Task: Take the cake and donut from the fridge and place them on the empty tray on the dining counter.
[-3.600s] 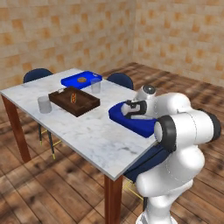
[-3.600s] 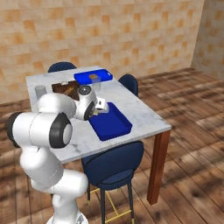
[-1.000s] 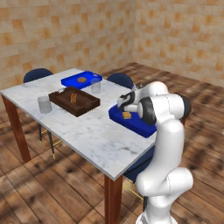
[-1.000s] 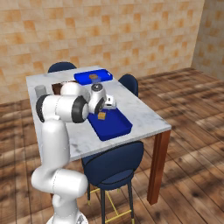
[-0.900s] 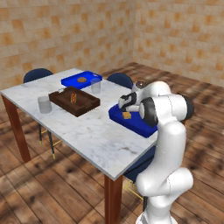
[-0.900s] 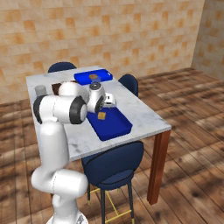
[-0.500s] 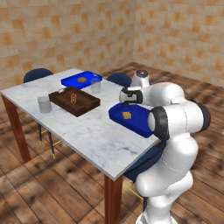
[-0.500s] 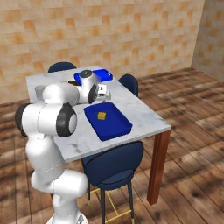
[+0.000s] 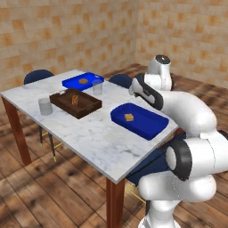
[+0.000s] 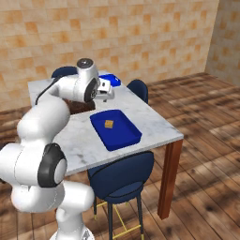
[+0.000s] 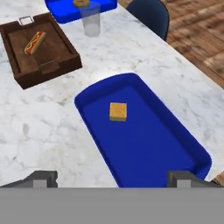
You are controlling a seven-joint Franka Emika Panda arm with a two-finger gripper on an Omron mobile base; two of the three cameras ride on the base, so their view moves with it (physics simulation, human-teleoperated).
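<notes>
Left base view: the small golden-tan square cake [image 9: 129,117] lay in the deep-blue rectangular tray [image 9: 151,129] on the white marble dining counter [image 9: 89,133].

Right base view: the cake [image 10: 108,123] sat near the tray's [image 10: 123,139] 12 o'clock end.

Hand view: the two-finger gripper [image 11: 111,178] hung released, its tips wide apart, with the cake [image 11: 118,111] toward 12 o'clock.

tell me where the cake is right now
The small golden-tan square cake lies inside the deep-blue rectangular tray, toward its far end, nearest the dark brown wooden tray.

tray floor: blue tray [image 11: 148,144] mostly bare, only the cake [image 11: 118,111] at 11 o'clock.
marble around: open (left side widest).
obstacles: wooden tray [image 11: 41,48] and glass [image 11: 91,21], 11–12 o'clock.
</notes>
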